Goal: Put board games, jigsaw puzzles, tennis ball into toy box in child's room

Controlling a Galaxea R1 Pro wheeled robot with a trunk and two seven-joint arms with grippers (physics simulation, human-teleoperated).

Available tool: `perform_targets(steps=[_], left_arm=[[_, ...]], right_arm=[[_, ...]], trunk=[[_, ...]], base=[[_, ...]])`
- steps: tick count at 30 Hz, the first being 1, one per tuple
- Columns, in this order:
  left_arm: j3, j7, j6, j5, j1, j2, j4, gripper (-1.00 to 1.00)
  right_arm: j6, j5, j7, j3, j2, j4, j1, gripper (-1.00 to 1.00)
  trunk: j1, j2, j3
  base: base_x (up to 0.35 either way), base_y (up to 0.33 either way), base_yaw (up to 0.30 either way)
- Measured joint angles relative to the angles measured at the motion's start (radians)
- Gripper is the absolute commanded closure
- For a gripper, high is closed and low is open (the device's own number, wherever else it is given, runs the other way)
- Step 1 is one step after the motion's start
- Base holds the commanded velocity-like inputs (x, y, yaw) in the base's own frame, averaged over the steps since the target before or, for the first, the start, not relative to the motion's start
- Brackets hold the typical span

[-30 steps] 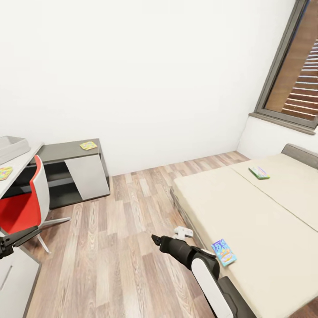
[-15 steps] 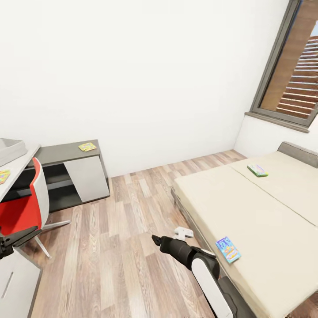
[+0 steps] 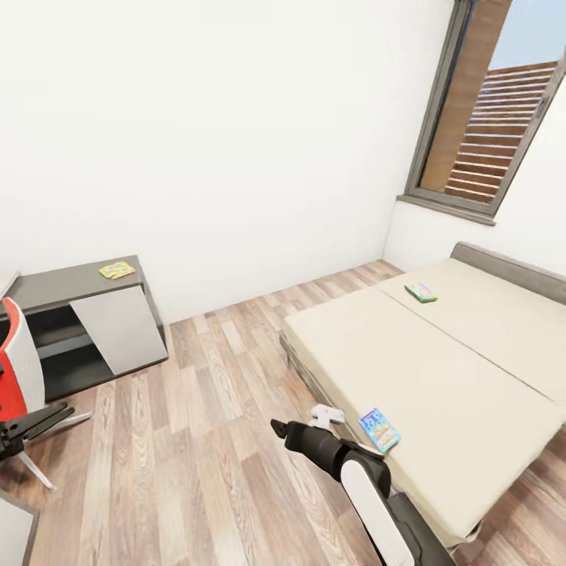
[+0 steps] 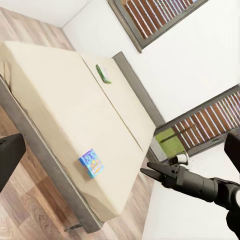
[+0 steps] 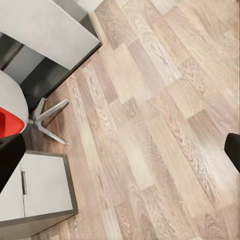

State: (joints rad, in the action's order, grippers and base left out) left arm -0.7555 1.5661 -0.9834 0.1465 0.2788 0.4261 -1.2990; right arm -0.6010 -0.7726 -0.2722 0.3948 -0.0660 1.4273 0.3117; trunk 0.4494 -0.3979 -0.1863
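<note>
Both tools, left tool [image 3: 59, 411] and right tool [image 3: 277, 428], wide open, carrying nothing; two board games [image 3: 380, 429] [image 3: 421, 292] lie well apart on the bed [image 3: 440, 377].

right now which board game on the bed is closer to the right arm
The blue-purple board game at the bed's near edge; the green-edged one lies far up by the headboard.

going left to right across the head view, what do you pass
left gripper → red chair → jigsaw puzzle on the dark cabinet → right gripper → blue-purple board game → green-edged board game → window
</note>
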Motion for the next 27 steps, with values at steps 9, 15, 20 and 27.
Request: perform_targets(steps=[9, 15, 20, 27], left_arm=[[0.001, 0.000, 0.000, 0.000, 0.000, 0.000, 0.000, -1.00], [0.000, 0.000, 0.000, 0.000, 0.000, 0.000, 0.000, -1.00], [0.000, 0.000, 0.000, 0.000, 0.000, 0.000, 0.000, -1.00], [0.000, 0.000, 0.000, 0.000, 0.000, 0.000, 0.000, -1.00]], right_arm=[[0.000, 0.000, 0.000, 0.000, 0.000, 0.000, 0.000, -1.00], [0.002, -0.001, 0.000, 0.001, -0.001, -0.001, 0.000, -1.00], [0.006, -0.001, 0.000, 0.001, -0.001, -0.009, 0.000, -1.00], [0.007, 0.000, 0.000, 0.000, -0.002, -0.025, 0.000, -1.00]], trunk=[[0.000, 0.000, 0.000], [0.000, 0.000, 0.000], [0.000, 0.000, 0.000], [0.000, 0.000, 0.000]], base=[[0.000, 0.001, -0.278], [0.000, 0.000, -0.279], [0.000, 0.000, -0.279], [0.000, 0.037, -0.279]])
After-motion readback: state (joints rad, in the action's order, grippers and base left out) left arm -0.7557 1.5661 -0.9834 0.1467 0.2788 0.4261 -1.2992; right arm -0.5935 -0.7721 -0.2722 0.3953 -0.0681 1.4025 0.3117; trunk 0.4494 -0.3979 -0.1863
